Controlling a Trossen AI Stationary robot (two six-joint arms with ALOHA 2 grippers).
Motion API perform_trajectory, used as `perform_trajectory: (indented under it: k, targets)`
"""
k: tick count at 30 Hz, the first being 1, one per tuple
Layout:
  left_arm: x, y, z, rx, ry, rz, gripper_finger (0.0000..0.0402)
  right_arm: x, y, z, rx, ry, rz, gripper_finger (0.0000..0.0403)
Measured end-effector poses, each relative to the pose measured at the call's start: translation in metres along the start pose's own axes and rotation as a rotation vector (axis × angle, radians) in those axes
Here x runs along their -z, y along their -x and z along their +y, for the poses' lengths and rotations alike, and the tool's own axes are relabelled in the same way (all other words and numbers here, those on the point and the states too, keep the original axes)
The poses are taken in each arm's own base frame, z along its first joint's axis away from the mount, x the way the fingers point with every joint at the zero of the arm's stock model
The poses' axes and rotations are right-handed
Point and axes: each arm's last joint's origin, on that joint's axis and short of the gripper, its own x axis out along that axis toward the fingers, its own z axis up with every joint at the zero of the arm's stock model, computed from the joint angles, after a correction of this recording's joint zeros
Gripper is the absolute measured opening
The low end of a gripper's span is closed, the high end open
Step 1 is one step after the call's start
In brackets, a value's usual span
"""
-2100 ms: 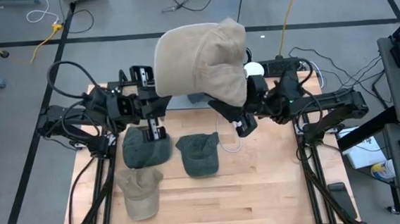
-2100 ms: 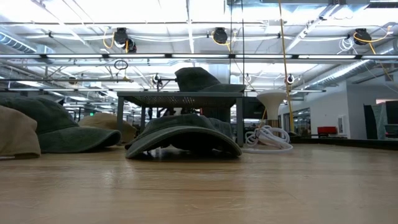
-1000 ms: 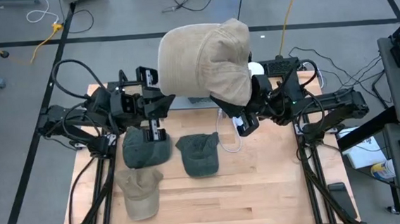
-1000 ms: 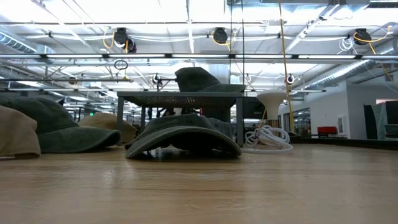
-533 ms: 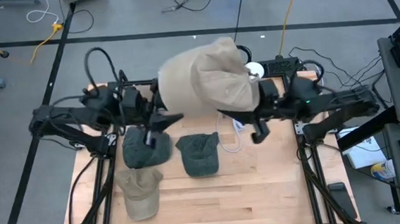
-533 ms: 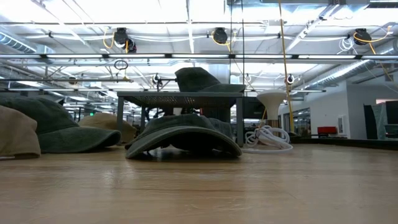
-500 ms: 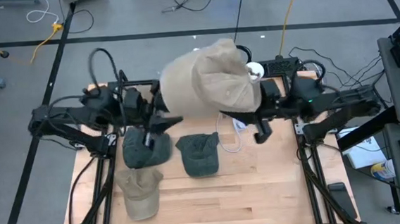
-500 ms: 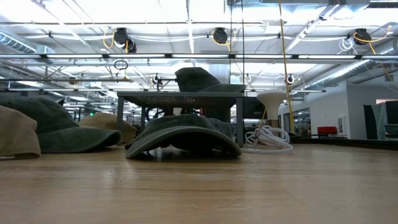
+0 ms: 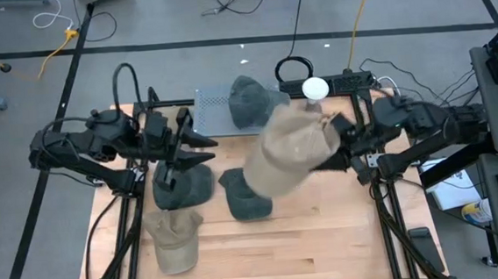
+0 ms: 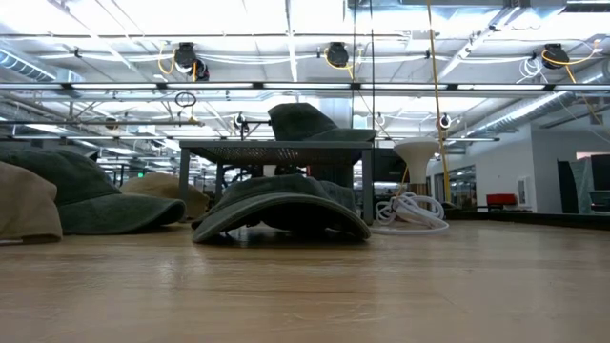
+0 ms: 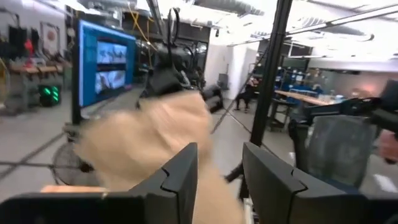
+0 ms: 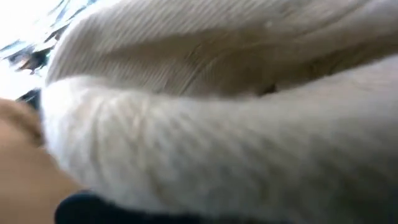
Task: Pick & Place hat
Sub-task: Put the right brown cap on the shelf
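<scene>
Right pincer (image 9: pixel 336 154) is what I'm watching: it is clamped together on the edge of the big tan corduroy baseball cap (image 9: pixel 290 154), which hangs in the air above the wooden bench (image 9: pixel 326 231). In my right wrist view that ribbed tan cloth (image 12: pixel 224 112) fills nearly everything, so the fingers themselves are hidden there.

I'll place things by the grey perforated metal tray (image 9: pixel 213 109) at the far edge of the bench. A dark green cap (image 9: pixel 251 100) sits in it, at the end nearer the right arm; from the low view I see the same cap (image 10: pixel 310 122) sitting up on the tray (image 10: pixel 276 150). The tan hat hangs nearer me than the tray and off toward the right arm, above a dark green hat (image 9: pixel 249 197) that lies on the bench. A second dark green cap (image 9: pixel 182 186) and a light tan cap (image 9: pixel 175 237) lie nearer me still, on the left-arm side.

My right arm stretches in high from its base over the bench. Left pincer (image 9: pixel 190 146) hovers just beside the tray's left end with its fingers (image 11: pixel 180 180) apart and gripping nothing.
</scene>
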Motion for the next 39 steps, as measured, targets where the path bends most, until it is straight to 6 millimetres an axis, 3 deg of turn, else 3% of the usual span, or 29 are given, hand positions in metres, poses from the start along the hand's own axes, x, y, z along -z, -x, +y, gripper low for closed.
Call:
perform_trajectory:
  k: [10, 22, 27, 33, 39]
  targets:
    - [0.019, -0.026, 0.002, -0.009, -0.071, 0.085, 0.0122, 0.009, -0.059, -0.013, -0.236, -0.132, 0.255, 0.0005]
    - [0.063, -0.043, 0.012, 0.14, -0.01, 0.41, 0.0122, 0.029, -0.126, -0.04, -0.395, -0.192, 0.462, 0.0005]
    - [0.076, -0.051, 0.011, 0.254, 0.033, 0.475, 0.0122, 0.037, -0.146, -0.052, -0.404, -0.19, 0.49, 0.0005]
    - [0.093, -0.065, 0.014, 0.253, 0.068, 0.527, 0.0122, 0.039, -0.16, -0.058, -0.466, -0.172, 0.495, 0.0005]
    - [0.101, -0.075, 0.016, 0.236, 0.064, 0.523, 0.0122, 0.04, -0.16, -0.057, -0.483, -0.165, 0.503, 0.0005]
